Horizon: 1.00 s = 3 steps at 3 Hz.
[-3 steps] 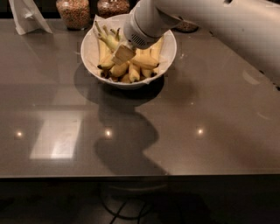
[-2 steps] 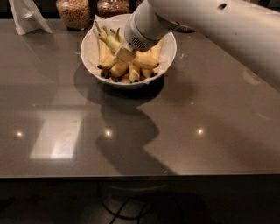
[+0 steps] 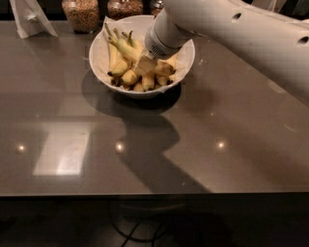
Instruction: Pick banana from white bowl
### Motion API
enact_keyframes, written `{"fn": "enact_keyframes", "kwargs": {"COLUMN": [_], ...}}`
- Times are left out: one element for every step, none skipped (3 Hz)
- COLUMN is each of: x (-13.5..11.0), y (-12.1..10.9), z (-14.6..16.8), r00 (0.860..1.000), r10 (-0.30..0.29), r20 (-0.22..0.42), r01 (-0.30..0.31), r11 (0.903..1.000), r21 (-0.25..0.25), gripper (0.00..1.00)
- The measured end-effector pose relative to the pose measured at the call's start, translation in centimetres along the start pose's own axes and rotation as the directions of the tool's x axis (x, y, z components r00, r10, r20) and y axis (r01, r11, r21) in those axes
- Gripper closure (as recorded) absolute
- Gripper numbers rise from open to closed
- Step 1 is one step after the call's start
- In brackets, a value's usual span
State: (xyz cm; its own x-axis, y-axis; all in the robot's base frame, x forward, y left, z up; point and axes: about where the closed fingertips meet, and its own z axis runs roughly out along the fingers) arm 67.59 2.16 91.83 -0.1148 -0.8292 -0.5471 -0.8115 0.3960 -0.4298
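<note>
A white bowl (image 3: 98, 58) lined with white paper stands at the back middle of the dark table. It holds several yellow bananas. The banana (image 3: 124, 48), long and slender with a greenish stem, lies in the left half of the bowl, stem towards the back left. Shorter bananas (image 3: 147, 79) lie along the front of the bowl. My gripper (image 3: 145, 64) reaches down into the middle of the bowl from the upper right, right beside the long banana's lower end and touching the pile. The white arm (image 3: 231, 34) hides the bowl's back right part.
Two glass jars (image 3: 81, 13) (image 3: 124, 7) of brown contents stand just behind the bowl. A white folded paper item (image 3: 30, 19) stands at the back left. The table's front edge (image 3: 154, 194) runs across the lower part of the view.
The arm has shifted only slightly over the bowl. The gripper stays down among the bananas, which lie as before.
</note>
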Motion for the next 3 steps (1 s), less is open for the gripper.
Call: {"fn": "enact_keyframes", "kwargs": {"x": [1.6, 1.7, 0.6], "y": [-0.5, -0.4, -0.2], "z": [0.6, 0.5, -1.1], "r00": [0.999, 0.999, 0.999], "r10": [0.011, 0.011, 0.0], "r20": [-0.042, -0.047, -0.051], "r01": [-0.01, -0.01, 0.0], "r11": [0.9999, 0.9999, 0.9999], "r21": [0.012, 0.013, 0.01], "gripper": [0.55, 0.76, 0.98]}}
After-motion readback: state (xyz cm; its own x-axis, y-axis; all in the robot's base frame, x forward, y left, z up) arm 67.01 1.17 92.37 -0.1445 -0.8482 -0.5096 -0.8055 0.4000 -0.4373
